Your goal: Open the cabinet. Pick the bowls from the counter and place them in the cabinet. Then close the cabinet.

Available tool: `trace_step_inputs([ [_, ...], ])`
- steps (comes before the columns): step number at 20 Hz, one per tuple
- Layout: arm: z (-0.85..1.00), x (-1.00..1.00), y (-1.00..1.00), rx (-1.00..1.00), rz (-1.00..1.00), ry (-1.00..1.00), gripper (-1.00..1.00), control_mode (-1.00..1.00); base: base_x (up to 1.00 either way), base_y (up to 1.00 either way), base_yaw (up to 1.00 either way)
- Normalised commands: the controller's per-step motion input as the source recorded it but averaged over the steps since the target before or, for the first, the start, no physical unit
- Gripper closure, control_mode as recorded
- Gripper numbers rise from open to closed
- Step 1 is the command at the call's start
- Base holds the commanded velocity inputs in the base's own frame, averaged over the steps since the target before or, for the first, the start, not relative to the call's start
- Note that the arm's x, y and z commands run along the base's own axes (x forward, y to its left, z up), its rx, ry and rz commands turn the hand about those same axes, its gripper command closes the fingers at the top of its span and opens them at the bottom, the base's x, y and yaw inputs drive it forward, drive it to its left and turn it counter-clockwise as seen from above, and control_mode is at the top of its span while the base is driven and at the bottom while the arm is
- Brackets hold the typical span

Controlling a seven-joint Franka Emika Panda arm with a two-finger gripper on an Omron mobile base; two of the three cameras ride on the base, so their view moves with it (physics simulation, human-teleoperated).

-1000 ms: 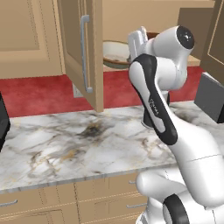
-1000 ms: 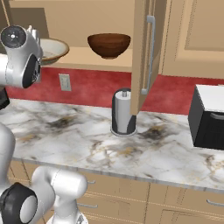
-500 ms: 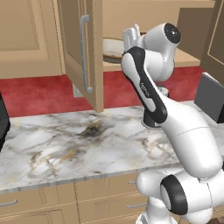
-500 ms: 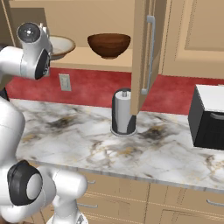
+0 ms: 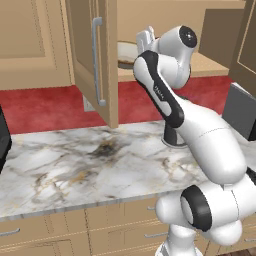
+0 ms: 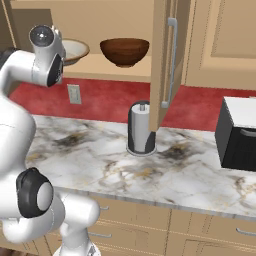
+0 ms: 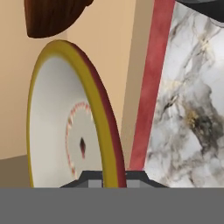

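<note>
Bowls are sitting in the open cabinet (image 6: pixel 165 60)

Your tool (image 7: pixel 113 177) is pinching the cream bowl's (image 7: pixel 65 127) rim on the shelf's left end, beside the brown bowl (image 6: pixel 124 51), keeping both clear for closing the doors.

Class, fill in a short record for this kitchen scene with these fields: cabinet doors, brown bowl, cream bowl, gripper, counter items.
cabinet doors: cabinet open, both doors swung outward
brown bowl: dark wood bowl sits upright on the cabinet shelf
cream bowl: cream bowl at the shelf's front edge, rim pinched between the fingertips
gripper: gripper shut on the cream bowl's rim
counter items: counter holds a grey canister and a black appliance
</note>
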Motion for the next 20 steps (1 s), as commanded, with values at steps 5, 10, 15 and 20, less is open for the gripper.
trace_step_inputs([
  [5, -0.05, 0.26, 0.05, -0.04, 0.0, -0.03, 1.0, -1.0, 0.0, 0.0, 0.0],
  [10, 0.0, 0.27, 0.0, -0.03, 0.0, 0.0, 1.0, -1.0, 0.0, 0.0, 0.0],
  [15, 0.0, 0.27, 0.0, -0.03, 0.0, 0.02, 1.0, -1.0, 0.0, 0.0, 0.0],
  [20, 0.0, 0.41, 0.02, -0.06, 0.0, 0.05, 1.0, -1.0, 0.0, 0.0, 0.0],
])
